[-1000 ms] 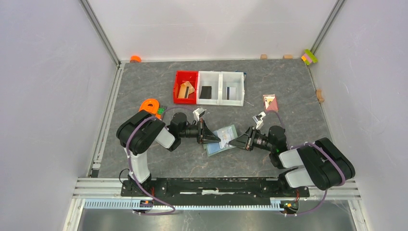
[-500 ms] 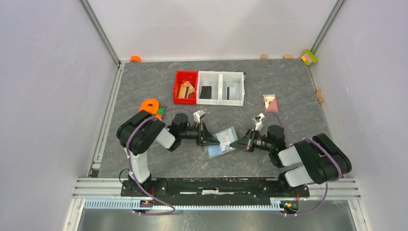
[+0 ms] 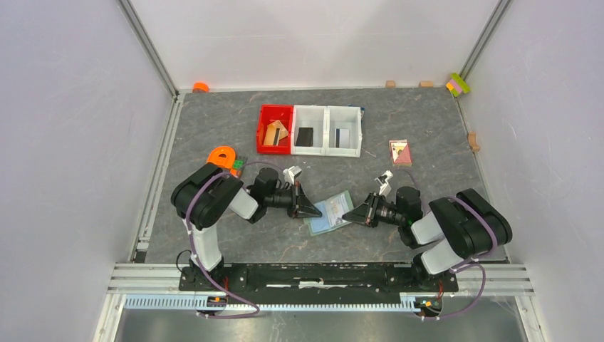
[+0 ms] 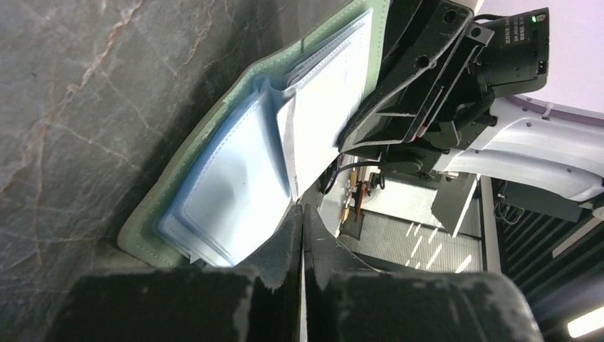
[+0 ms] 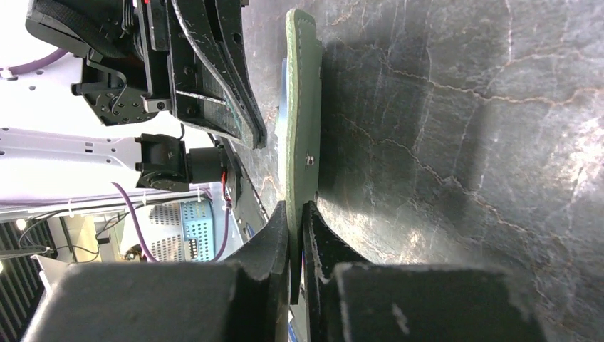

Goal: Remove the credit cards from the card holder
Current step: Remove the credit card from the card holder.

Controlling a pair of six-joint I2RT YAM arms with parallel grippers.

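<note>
The card holder [image 3: 335, 215] is held open just above the table between my two arms, sage-green outside with pale pockets inside. My right gripper [image 3: 347, 214] [image 5: 295, 206] is shut on the edge of its green cover [image 5: 299, 107]. My left gripper [image 3: 318, 211] [image 4: 300, 208] is at the holder's left side, jaws pressed together. A pale credit card [image 4: 317, 121] sticks out of the blue-white pockets [image 4: 228, 192]. Its lower corner runs down into my left jaws, and a thin white edge shows between them. The holder's green rim [image 4: 153, 214] is clear of the table.
At the back stand a red bin [image 3: 265, 135] holding a tan-gold card and two white bins [image 3: 326, 130], each with a card. A pink square item [image 3: 400, 152] lies at the right. An orange object [image 3: 222, 156] sits by the left arm. Small blocks [image 3: 459, 84] rest in the far right corner.
My right gripper has closed onto the holder's cover edge. The left gripper has drawn back a little to the left, and the holder has shifted slightly toward the near edge.
</note>
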